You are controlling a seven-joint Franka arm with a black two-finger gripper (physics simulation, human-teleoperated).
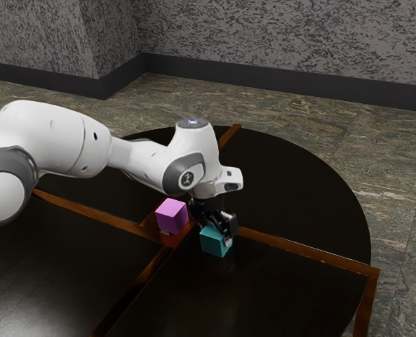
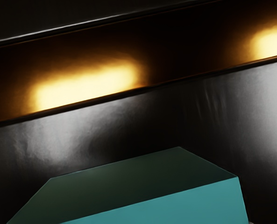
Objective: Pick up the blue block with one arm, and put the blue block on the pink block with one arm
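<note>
My gripper is down at the blue block, right over its top. Its black hand covers the block's upper far corner in the exterior view. Whether my hand is closed on the block or merely set over it, I cannot tell.

The block looks teal. It is low on the dark table, but I cannot tell whether it rests on the surface or hangs just above it. In the wrist view the blue block lies just under my hand, with its flat top and 1 lighter side face showing.

The pink block stands just beside it on the exterior view's left, apart from it and a little higher. It sits where 2 wooden rails cross. 1 of these rails runs past the blue block's far side toward the exterior view's right. In the wrist view the same rail passes beyond the block as a band with 2 bright amber glints.

On the near side and toward the exterior view's right, the dark tabletop runs on from the blue block to a wooden edge frame. Beyond the rail the table sweeps round to a curved rim. My forearm comes in from the exterior view's left, passing above and behind the pink block.
</note>
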